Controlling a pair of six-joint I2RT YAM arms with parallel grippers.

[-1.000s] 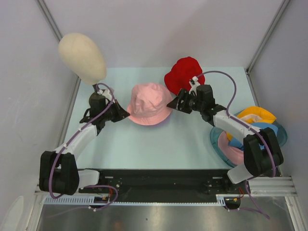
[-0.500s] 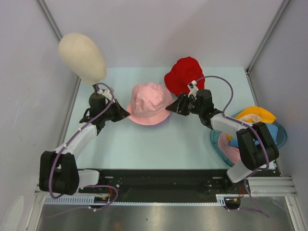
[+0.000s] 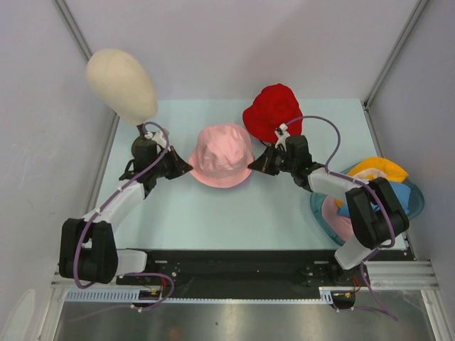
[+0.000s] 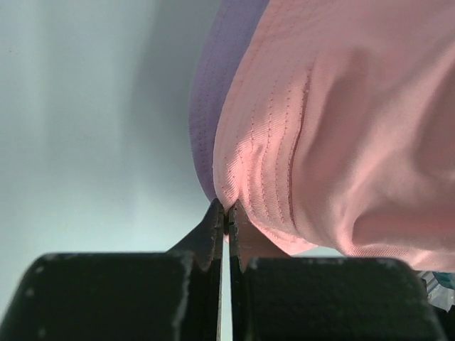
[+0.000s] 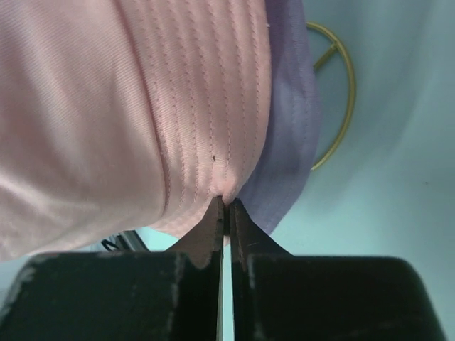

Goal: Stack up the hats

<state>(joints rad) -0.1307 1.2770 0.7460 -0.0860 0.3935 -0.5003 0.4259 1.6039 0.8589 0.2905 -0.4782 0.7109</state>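
A pink hat [image 3: 222, 154] lies mid-table, crown up. The underside of its brim shows lilac in the left wrist view [image 4: 206, 121] and the right wrist view [image 5: 288, 142]. My left gripper [image 3: 186, 169] is shut on the pink hat's left brim edge, its tips [image 4: 226, 213] pinching the stitched fabric [image 4: 341, 142]. My right gripper [image 3: 254, 167] is shut on the right brim edge, its tips [image 5: 226, 206] nipping the pink cloth [image 5: 128, 106]. A red hat [image 3: 271, 110] lies behind the right gripper.
A beige mannequin head [image 3: 121, 85] stands at the back left, just behind the left wrist. A teal tray [image 3: 419, 199] at the right edge holds orange [image 3: 380, 169], blue [image 3: 398, 190] and pink [image 3: 341, 222] hats. A thin brass-coloured ring [image 5: 334, 106] lies on the table beyond the brim's lilac underside.
My right gripper has moved down to the pink hat's right brim and closed on it. The left gripper stays shut on the left brim.
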